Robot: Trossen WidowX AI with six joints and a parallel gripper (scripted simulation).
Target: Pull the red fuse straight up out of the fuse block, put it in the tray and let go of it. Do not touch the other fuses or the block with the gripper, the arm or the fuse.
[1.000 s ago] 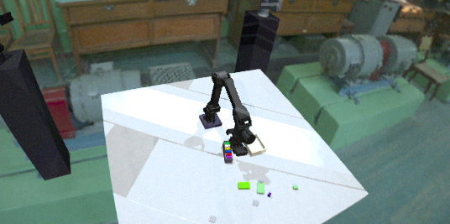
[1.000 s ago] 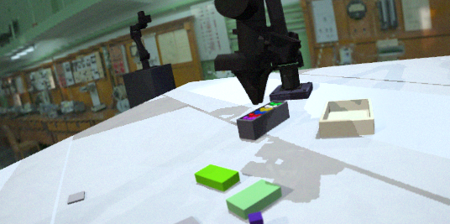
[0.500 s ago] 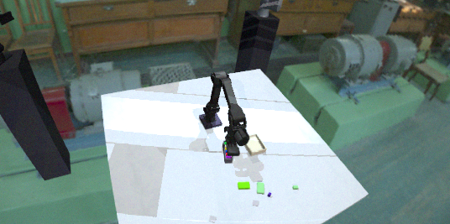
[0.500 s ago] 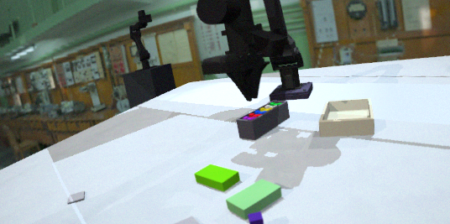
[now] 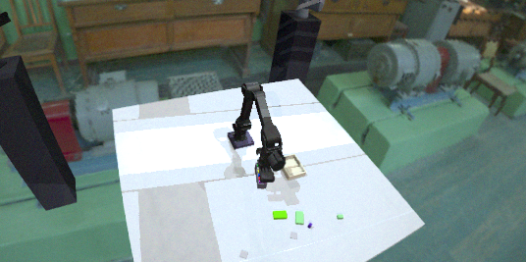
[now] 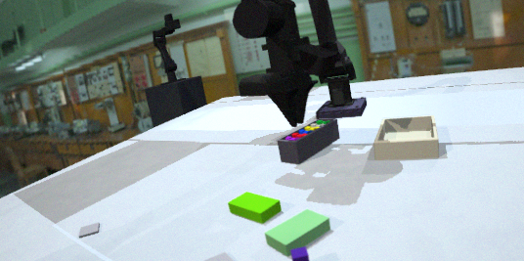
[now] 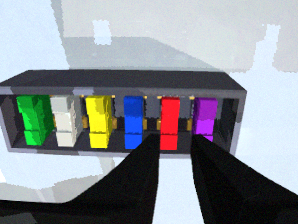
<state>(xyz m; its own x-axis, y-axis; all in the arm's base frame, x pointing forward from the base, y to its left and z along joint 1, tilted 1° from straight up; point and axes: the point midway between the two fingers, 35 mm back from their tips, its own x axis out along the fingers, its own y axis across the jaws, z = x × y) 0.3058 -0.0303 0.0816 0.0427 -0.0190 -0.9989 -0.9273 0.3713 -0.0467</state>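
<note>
The dark fuse block (image 5: 257, 178) (image 6: 309, 147) (image 7: 127, 80) holds a row of coloured fuses. The red fuse (image 7: 169, 123) (image 6: 298, 134) stands in its slot between the blue fuse (image 7: 133, 121) and the purple fuse (image 7: 206, 117). My gripper (image 7: 174, 143) (image 6: 296, 121) (image 5: 265, 176) hangs just above the block, its fingertips either side of the red fuse's line. A narrow gap shows between the fingers and they grip nothing. The beige tray (image 5: 294, 175) (image 6: 406, 152) stands empty to the right of the block.
Two green blocks (image 6: 254, 206) (image 6: 297, 231) and a small purple cube (image 6: 299, 254) lie towards the table's front. A small green piece (image 5: 340, 217) lies further right. The arm's base plate (image 6: 342, 108) sits just behind the fuse block.
</note>
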